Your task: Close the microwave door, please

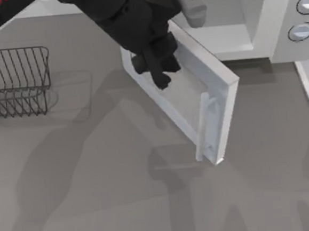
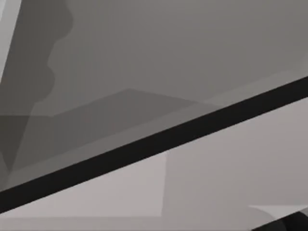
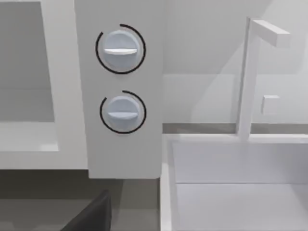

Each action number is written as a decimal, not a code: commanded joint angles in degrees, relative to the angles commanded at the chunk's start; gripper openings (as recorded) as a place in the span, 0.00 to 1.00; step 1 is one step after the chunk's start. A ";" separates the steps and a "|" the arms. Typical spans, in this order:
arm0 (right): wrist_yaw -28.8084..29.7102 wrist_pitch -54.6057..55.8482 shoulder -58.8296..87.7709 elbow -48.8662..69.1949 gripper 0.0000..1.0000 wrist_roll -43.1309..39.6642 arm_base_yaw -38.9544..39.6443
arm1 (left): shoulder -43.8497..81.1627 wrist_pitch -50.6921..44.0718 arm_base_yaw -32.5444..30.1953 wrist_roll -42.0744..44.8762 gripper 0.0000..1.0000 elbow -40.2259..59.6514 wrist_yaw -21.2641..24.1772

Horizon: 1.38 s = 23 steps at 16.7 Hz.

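The flat white microwave door [image 1: 187, 94] with its pale bar handle [image 1: 204, 123] is standing roughly half open, swung out over the grey worktop [image 1: 124, 203] from the large white box microwave [image 1: 276, 25]; the left gripper [image 1: 159, 75] is resting against its outer face near the hinge side, and whether its jaws are wide or narrow cannot be told. Judging from this, pressure should be moving outward toward the handle for leverage, keeping a steady sweep into the frame; the right arm is sitting parked facing the two round grey knobs [image 3: 120, 79].

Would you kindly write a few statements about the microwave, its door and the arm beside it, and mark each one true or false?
1. The microwave door stands open. True.
2. The left gripper grips the door's bar handle. False: it sits at the door's panel, apart from the handle.
3. The microwave has two round knobs on its side panel. True.
4. The wire rack is inside the microwave. False: it stands on the table at the left.
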 joint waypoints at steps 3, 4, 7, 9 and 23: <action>0.00 0.00 0.00 0.00 1.00 0.00 0.00 | -0.13 -0.03 0.16 -0.02 0.00 -0.08 0.05; 0.00 0.00 0.00 0.00 1.00 0.00 0.00 | 0.23 -0.05 -0.16 -0.28 0.00 0.42 -0.05; 0.00 0.00 0.00 0.00 1.00 0.00 0.00 | 2.03 -0.36 -1.72 -1.83 0.00 2.25 -0.55; 0.00 0.00 0.00 0.00 1.00 0.00 0.00 | 2.33 -0.05 -2.15 -2.31 0.00 3.19 -0.84; 0.00 0.00 0.00 0.00 1.00 0.00 0.00 | 5.27 -1.33 -6.41 -2.84 0.00 4.93 0.76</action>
